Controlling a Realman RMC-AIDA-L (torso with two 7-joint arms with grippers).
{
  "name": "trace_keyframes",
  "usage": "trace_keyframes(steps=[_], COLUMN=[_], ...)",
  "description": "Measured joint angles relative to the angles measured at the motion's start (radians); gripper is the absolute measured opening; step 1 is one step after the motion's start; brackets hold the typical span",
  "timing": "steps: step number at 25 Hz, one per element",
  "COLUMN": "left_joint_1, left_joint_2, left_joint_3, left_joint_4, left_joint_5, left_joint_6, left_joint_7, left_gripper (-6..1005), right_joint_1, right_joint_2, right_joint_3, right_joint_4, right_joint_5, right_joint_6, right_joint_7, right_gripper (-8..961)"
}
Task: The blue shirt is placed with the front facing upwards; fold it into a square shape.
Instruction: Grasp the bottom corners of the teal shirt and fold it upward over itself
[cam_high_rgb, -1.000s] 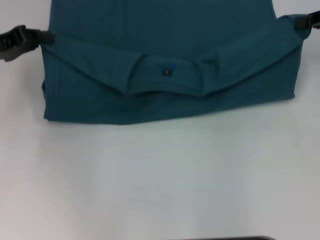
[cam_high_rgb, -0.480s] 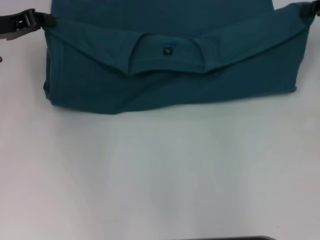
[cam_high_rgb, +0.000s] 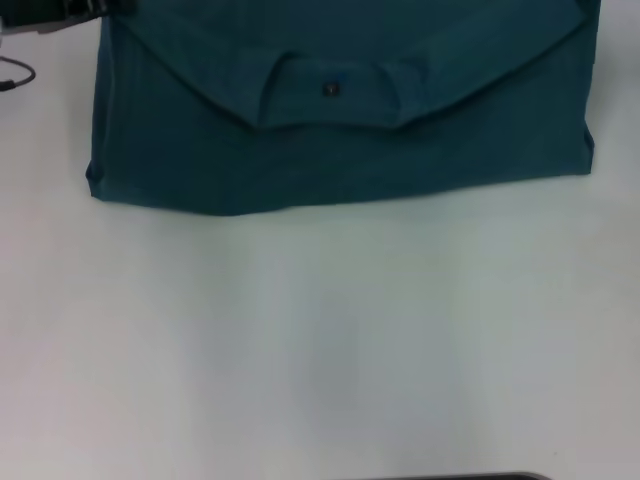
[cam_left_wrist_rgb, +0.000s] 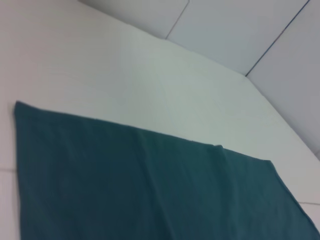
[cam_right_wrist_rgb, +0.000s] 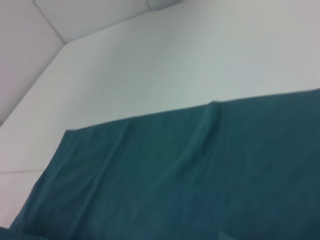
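Right now, your blue shirt lies folded on the white table, collar flap up. Your left gripper sits at its far-left corner, grip unclear; right gripper is unseen.

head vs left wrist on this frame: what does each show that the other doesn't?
Head only: the collar with its small dark neck label, on a layer of the blue shirt folded over, and a bit of the left gripper by the shirt's far left corner.
Left wrist only: a plain flat stretch of shirt with a straight edge, and wall panels past the table.
Both: the teal fabric on the white table.
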Motion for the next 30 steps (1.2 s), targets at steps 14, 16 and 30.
trace_keyframes(steps=[14, 16, 30], left_joint_1=[-0.029, -0.031, -0.064], left_joint_2=[-0.027, -0.028, -0.028], left_joint_3=[0.183, 0.19, 0.195], left_joint_4=[0.007, 0.011, 0.035], left_joint_5=[-0.002, -0.002, 0.001], left_joint_6=[-0.24, -0.257, -0.308], left_joint_7=[-0.008, -0.006, 0.01], left_gripper=[37, 37, 39], right_joint_1=[0.02, 0.026, 0.034], right_joint_2=[0.046, 0.051, 0.058], right_joint_3=[-0.153, -0.172, -0.231], right_joint_4=[0.003, 0.004, 0.004], right_joint_5=[0.015, 0.015, 0.014], right_joint_6=[0.221, 0.249, 0.349], right_joint_7=[-0.034, -0.034, -0.038], right_gripper=[85, 87, 94])
